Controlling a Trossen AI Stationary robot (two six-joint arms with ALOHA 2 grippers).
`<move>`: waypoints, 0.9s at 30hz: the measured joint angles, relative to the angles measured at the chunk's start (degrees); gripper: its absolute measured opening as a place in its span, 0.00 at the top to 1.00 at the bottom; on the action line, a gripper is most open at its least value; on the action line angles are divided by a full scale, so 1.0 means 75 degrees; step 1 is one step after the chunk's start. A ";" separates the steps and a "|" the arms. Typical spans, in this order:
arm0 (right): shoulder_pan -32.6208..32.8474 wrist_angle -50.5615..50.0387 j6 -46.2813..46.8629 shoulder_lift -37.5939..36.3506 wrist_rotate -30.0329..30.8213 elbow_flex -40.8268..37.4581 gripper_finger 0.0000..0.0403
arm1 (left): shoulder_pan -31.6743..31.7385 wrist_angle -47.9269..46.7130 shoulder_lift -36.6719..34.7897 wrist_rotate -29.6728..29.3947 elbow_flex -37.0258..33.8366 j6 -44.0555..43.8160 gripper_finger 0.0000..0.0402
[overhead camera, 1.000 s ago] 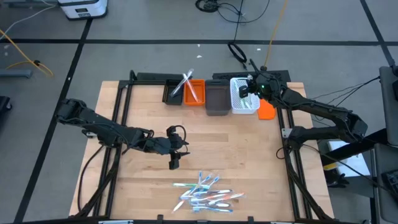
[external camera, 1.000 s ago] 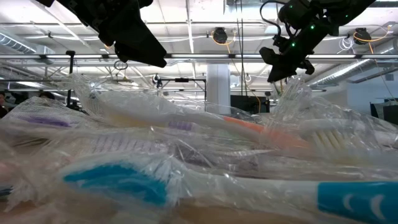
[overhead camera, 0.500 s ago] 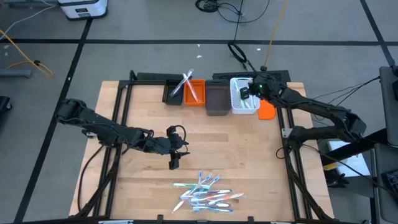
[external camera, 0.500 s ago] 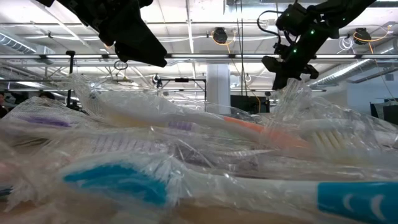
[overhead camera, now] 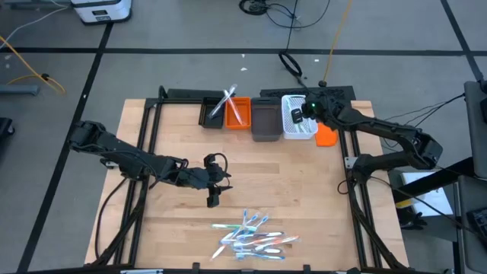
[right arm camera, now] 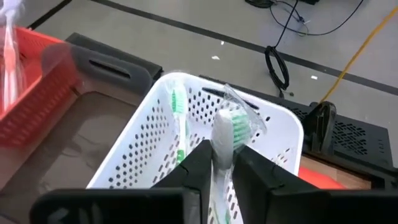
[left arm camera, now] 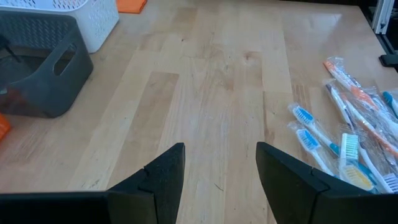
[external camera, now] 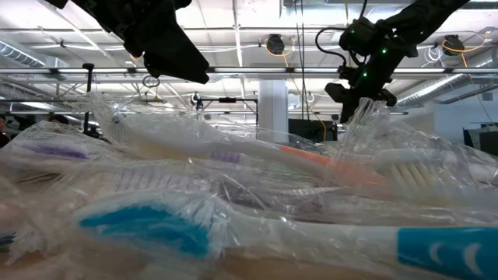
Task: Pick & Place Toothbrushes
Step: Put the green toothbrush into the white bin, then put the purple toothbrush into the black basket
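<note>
The right gripper hangs over the white perforated basket at the far edge of the wooden table, in the row of bins there. In the right wrist view its two dark fingers stand close on either side of a wrapped toothbrush with green bristles, head pointing up and out over the basket's open mouth. The jaws are narrow and the brush sits between them; whether they grip firmly or have begun to slacken cannot be told. The brush is held there, it seems, so that it will fall straight into the basket, where another green toothbrush already lies against the inner wall.

Beside the basket stand a dark grey bin, an orange bin with wrapped brushes sticking out of it, and a black bin. This suggests sorting by colour.

The left gripper waits over the middle of the table, its fingers spread apart with nothing between them, pointing over bare table, with the pile of wrapped toothbrushes off to one side near the table's near edge. From there it is well placed to move over to the pile for a next pick. Most of the brushes are not yet sorted, so the task looks to be in an early stage.
</note>
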 joint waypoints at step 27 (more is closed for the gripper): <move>0.0146 0.0378 -0.0242 -0.0248 -0.1022 -0.0001 0.60 | -0.0191 -0.0003 0.0000 0.0024 0.0000 -0.0055 0.50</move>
